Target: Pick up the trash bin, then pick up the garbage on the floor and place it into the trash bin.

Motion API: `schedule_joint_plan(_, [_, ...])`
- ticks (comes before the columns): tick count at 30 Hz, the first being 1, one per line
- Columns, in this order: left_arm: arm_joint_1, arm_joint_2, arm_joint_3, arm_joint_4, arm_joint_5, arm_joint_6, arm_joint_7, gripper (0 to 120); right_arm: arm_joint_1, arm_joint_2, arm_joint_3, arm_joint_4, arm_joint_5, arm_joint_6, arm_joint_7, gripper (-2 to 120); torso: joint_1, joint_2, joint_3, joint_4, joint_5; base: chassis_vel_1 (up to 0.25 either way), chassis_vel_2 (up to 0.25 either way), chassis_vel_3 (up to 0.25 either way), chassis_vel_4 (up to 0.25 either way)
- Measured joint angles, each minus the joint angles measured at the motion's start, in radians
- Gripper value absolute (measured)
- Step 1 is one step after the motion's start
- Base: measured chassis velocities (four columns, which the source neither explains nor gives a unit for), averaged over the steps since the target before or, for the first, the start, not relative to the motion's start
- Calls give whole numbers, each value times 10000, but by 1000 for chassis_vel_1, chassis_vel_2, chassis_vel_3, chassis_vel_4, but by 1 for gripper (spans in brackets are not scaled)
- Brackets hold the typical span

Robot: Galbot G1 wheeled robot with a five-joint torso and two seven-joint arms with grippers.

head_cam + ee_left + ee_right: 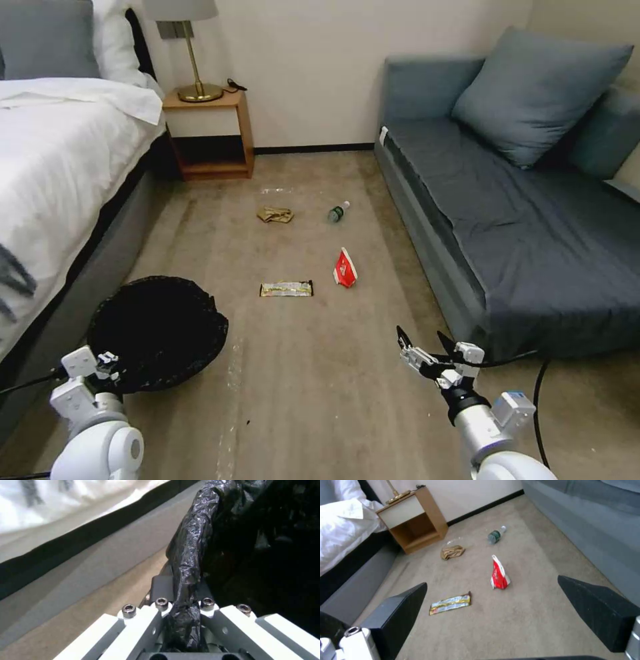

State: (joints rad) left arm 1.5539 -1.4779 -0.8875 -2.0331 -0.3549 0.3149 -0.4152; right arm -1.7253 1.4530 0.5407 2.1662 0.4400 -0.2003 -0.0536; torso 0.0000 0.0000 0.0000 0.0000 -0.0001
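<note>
Black crinkled plastic lines the trash bin (157,332), which sits at the robot's left beside the bed (60,173); from the head camera its white body is hidden under the bag. The left gripper (107,365) is at the bin's near rim. The left wrist camera shows what the head camera cannot: the bag-covered rim (190,555) runs down between the two white fingers (140,627), which are closed tight on it. Most of the bin's inside is dark and hard to make out there.

The right gripper (427,343) hangs over the carpet (320,400) near the sofa (520,220), its dark fingers (600,610) spread wide and holding nothing.

The garbage lies on the carpet ahead, between bed and sofa, all four pieces apart from one another. Nearest are the flat gold-and-dark bar wrapper (286,289) and, to its right, the red-and-white packet (345,268), which stands up on one edge. Printing shows on both, but none of it can be read in either view. Farther off lie the crumpled tan paper (275,215) and the small clear bottle (339,212) on its side, with a green label and white cap; the label's text is too small to tell. The right wrist camera shows the same four between its fingers: wrapper (450,603), packet (499,573), paper (452,552), bottle (496,535).

A wooden nightstand (212,133) with a brass lamp (190,60), its shade cut off at the edge, stands against the far wall.
</note>
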Motion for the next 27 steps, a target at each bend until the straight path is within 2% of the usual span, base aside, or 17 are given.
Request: schedule_joint_plan(27, [-91,133,-20,304,-13,-136,-11,3,43,-41,14,-109,-29,15,-15,100,0,0,0,0,1,-113,119,119,-120])
